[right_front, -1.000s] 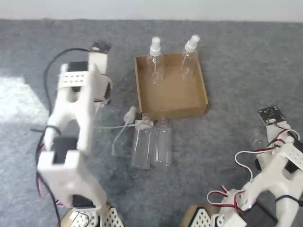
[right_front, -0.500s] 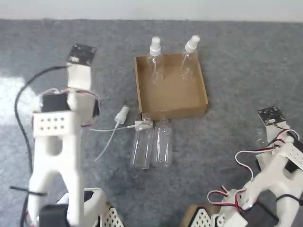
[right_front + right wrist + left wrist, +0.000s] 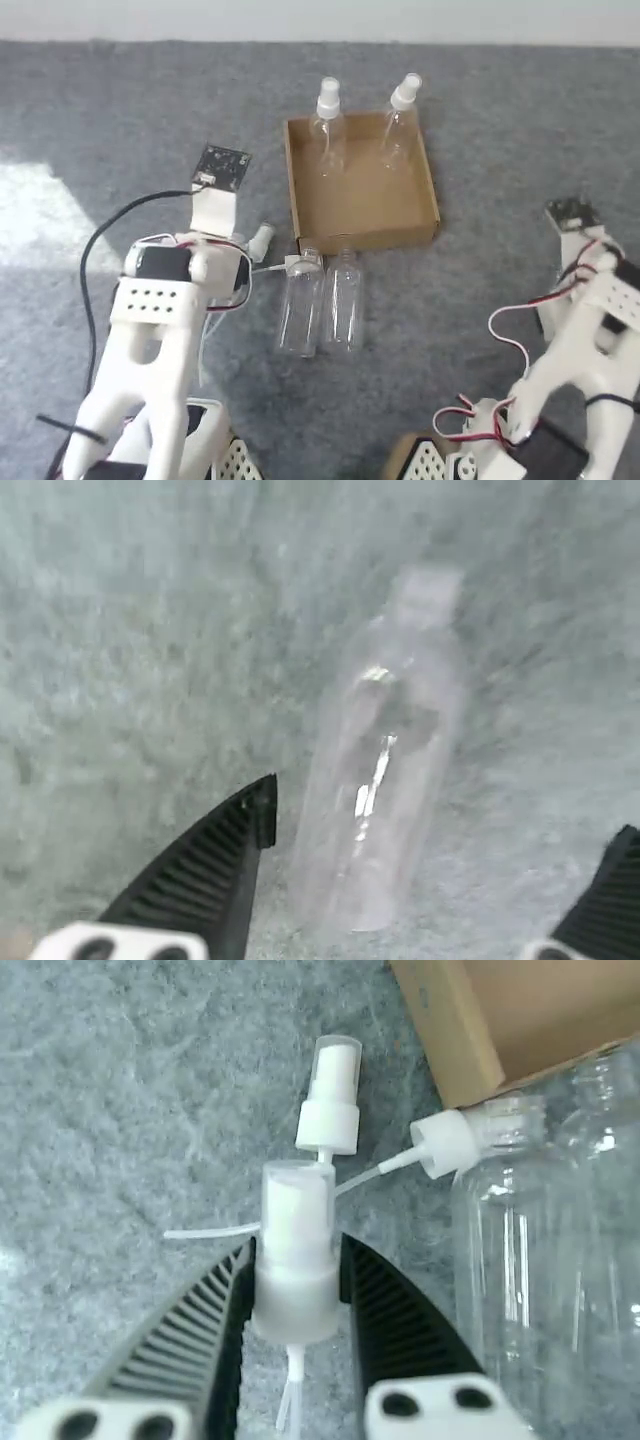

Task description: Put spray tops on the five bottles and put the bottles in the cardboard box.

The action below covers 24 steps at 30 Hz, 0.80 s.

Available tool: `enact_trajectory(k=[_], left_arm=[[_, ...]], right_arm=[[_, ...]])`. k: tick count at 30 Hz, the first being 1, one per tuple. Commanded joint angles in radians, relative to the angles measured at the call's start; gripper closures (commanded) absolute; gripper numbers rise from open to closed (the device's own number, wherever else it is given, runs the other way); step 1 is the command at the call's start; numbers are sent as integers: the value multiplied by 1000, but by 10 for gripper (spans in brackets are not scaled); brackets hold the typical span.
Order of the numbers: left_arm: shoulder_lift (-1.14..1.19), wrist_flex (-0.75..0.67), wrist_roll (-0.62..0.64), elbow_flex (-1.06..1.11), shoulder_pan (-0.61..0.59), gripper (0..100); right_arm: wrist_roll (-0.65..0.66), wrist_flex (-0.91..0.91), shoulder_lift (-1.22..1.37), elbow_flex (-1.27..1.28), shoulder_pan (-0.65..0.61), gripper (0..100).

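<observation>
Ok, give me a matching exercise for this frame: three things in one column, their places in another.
1. spray top
2. two capped bottles
3. lone bottle

A. standing in the cardboard box
B. lying on the carpet, in front of the open right gripper
C. clamped in the left gripper

Pairs: 1-C, 2-A, 3-B.

A grey, felt-like covering (image 3: 480, 300) spreads over the whole tabletop (image 3: 530, 130). A pale, plain strip (image 3: 300, 18) runs along the covering's far edge; wall or board, I cannot tell. A bright patch of light (image 3: 32, 215) lies near the covering's left edge.
</observation>
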Motion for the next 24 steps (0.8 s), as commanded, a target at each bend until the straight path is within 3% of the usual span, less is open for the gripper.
enact_trajectory(k=[1,6,11,24], left_arm=[[-66,-23,9,-4,0,991],[-97,-23,6,19,0,991],[-110,-23,5,24,0,991],[-112,-23,5,24,0,991]], right_arm=[[-89,53,-19,-175,-54,575],[-87,48,124,-224,-62,586],[-92,56,338,-345,-56,706],[-89,47,522,-384,-47,746]])
